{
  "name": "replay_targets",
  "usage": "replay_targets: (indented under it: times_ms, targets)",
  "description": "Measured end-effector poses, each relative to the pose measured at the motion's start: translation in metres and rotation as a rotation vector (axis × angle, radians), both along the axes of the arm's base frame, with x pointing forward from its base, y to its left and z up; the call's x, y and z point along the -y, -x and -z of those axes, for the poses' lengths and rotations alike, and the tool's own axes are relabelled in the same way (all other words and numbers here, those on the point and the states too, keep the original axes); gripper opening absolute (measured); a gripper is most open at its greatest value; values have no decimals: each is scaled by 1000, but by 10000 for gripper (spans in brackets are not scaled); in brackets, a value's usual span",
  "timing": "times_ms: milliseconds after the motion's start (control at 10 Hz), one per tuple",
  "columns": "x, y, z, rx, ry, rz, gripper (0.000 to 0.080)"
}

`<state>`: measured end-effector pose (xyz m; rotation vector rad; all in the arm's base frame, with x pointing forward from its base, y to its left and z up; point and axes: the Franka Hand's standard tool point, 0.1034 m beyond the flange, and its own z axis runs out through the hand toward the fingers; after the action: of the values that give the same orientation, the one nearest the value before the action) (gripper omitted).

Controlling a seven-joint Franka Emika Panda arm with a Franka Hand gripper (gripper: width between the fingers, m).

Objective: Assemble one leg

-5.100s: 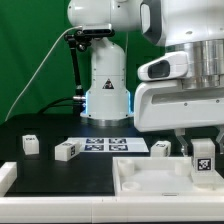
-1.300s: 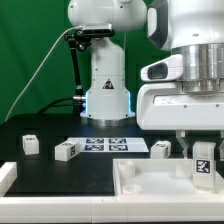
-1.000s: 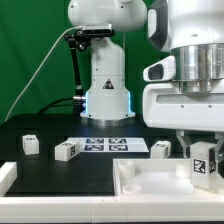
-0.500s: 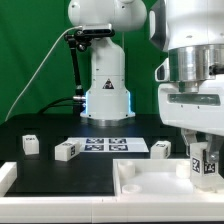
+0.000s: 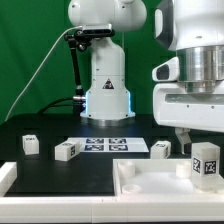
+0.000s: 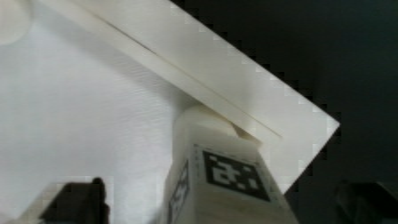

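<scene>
My gripper [image 5: 203, 150] is open around a leg [image 5: 205, 165], a small white block with a black-and-white tag, which stands upright on the right end of the large white tray-like board [image 5: 148, 186]. In the wrist view the leg [image 6: 221, 172] stands between my dark fingers [image 6: 75, 200], over the board's corner [image 6: 107, 110]. The leg's lower end touches the board. Three more legs lie on the black table: two at the exterior view's left [image 5: 31, 144] [image 5: 66, 150] and one near the gripper [image 5: 160, 148].
The marker board [image 5: 112, 145] lies flat on the table in front of the arm's base [image 5: 106, 95]. A white part [image 5: 6, 176] shows at the left edge. A black stand with a cable [image 5: 76, 60] rises behind.
My gripper has shifted to the exterior view's right and let go of the leg, and the leg sits slightly lower. The loose legs have not moved.
</scene>
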<state>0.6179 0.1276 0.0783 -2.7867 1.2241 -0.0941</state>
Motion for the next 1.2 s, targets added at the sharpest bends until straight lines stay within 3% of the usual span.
replay_targets:
  times_ms: [500, 700, 900, 1000, 1100, 1200]
  targets:
    - [1, -2, -1, 11, 58, -512, 649]
    - [2, -4, -2, 14, 108, -741, 649]
    - [10, -5, -2, 21, 130, -944, 649]
    - [12, -6, -2, 27, 138, -1003, 621]
    - [12, -5, -2, 26, 137, -984, 491]
    - [12, -6, -2, 26, 137, -984, 491]
